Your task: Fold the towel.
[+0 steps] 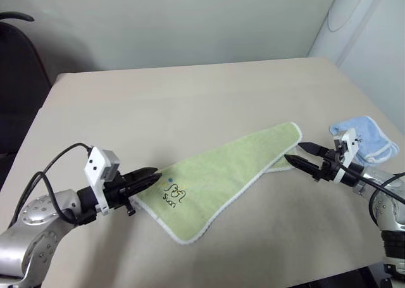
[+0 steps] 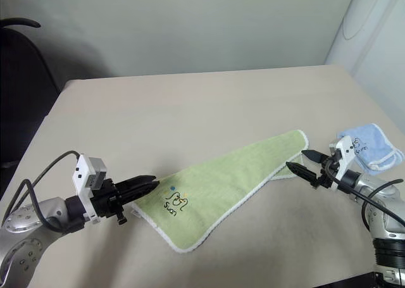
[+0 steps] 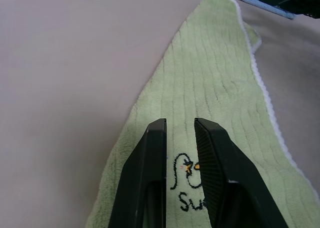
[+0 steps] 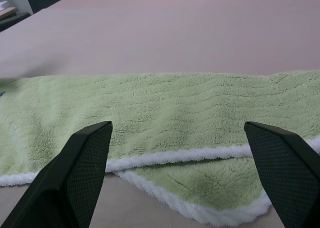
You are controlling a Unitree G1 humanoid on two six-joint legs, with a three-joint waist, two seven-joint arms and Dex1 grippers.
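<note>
Light yellow-green terry towel (image 1: 231,174) half-folded on beige worktop (image 1: 190,98). Left gripper (image 1: 154,177) fingers narrow, empty; right gripper (image 1: 302,156) fingers wide.

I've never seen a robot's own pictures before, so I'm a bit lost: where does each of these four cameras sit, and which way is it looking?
Left eye view: on the head, looking forward and down at the table; both arms show, left gripper and right gripper.
Right eye view: its stereo twin, same scene.
Left wrist view: on the left wrist, looking along its narrowly parted fingers over the towel.
Right wrist view: on the right wrist, between wide-open fingers, facing the towel's folded edge.
Shared: all four show the towel; the eye views and left wrist view show the blue cloth.
</note>
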